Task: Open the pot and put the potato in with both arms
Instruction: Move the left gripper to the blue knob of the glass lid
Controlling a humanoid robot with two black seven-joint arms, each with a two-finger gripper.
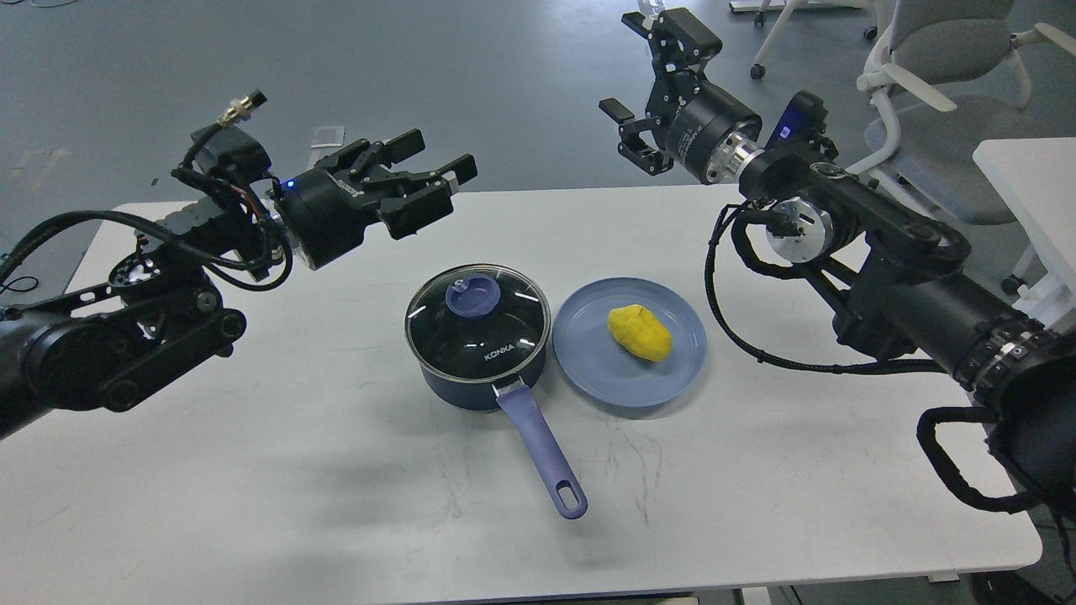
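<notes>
Yellow potato [640, 333] on plate [630, 342], lidded pot [477, 336] beside it.
Left gripper [437, 186] and right gripper [643, 80]: jaws spread, empty, hovering above the surface [336, 470].

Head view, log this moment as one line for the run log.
pot: lid on | potato: on plate, right of pot | left gripper: open, empty, raised | right gripper: open, empty, raised

Even overhead light, soft shadows on the white table [336, 470], sharp focus throughout.
</notes>
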